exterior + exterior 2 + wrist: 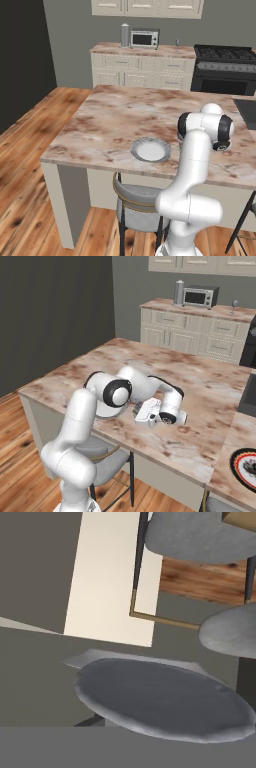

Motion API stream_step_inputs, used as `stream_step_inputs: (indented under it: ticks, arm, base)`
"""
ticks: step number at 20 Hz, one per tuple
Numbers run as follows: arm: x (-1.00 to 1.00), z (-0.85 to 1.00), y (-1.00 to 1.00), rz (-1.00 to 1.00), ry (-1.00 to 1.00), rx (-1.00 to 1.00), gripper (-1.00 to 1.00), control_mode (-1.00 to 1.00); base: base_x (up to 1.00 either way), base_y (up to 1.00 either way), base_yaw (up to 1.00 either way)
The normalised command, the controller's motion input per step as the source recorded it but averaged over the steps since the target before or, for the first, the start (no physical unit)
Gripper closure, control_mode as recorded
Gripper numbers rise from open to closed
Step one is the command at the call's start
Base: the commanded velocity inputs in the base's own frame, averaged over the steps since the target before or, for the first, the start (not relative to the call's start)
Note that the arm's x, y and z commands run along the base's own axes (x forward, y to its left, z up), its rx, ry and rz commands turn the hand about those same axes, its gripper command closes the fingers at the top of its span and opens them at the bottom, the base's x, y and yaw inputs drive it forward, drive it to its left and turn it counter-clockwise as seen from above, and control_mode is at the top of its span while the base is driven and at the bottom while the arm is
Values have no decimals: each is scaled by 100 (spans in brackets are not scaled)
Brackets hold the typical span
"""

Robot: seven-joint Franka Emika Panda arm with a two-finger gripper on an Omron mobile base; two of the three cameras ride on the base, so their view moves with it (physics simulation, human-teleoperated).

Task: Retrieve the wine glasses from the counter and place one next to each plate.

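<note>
Wine glass [233, 304] stands on counter [200, 310], far from tool [141, 415].

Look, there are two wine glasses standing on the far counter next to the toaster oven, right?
Not quite: just one wine glass stands on the far counter, as the left base view shows. It is indeed beside the toaster oven.

No lettering, label, brand or number is legible anywhere; the patterned plate [246, 465] carries only a dark, unreadable design.
</note>
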Motion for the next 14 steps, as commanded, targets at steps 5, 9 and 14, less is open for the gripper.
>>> stream_step_inputs:
  ticks: [5, 9, 14]
  arm:
    - [0, -30, -1, 0, -5, -2, -100, -100]
    - [0, -18, -17, 0, -6, 0, -100, -100]
    - [0, -5, -49, -5, 1, 0, -100, -100]
  base:
    - [0, 0, 0]
    - [0, 0, 0]
    - [0, 0, 0]
